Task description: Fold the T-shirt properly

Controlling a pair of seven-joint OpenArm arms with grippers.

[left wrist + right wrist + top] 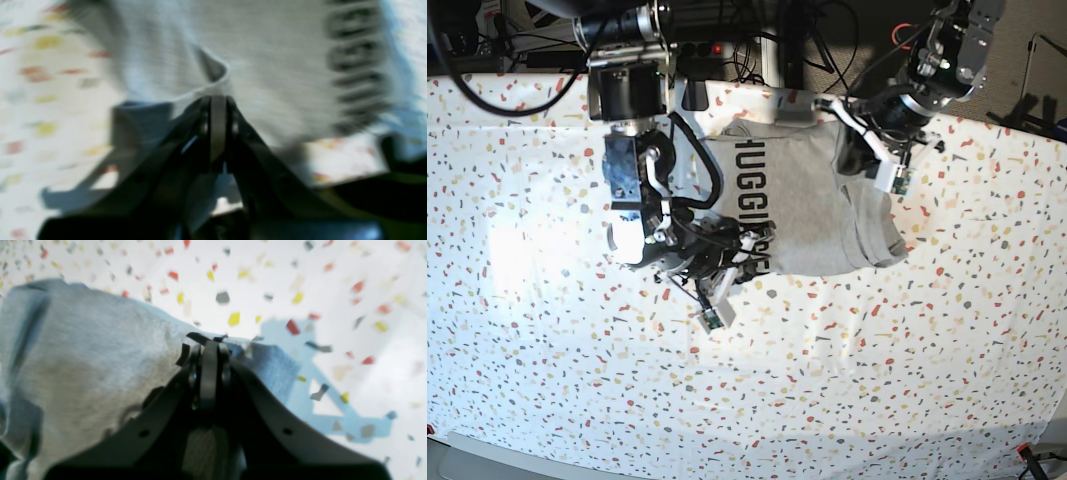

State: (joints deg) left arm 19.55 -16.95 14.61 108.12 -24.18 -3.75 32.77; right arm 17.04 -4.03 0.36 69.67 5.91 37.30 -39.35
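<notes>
Left wrist view motion-blurred; T-shirt [267, 66] lettering [358, 66] smeared, unreadable there; shirt cut off at top edge.

Left gripper [218, 100] clamped tight; right gripper [209, 346] likewise

Heather-grey T-shirt [817, 215] with black lettering lies on a white, multicolour-speckled tablecloth [877, 370].

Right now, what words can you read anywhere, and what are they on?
"HUGGI": black capitals on the grey T-shirt in the base view; the rest is hidden behind the arm.
The left wrist view shows the same lettering, too blurred to read.
No other readable words or numbers.
</notes>
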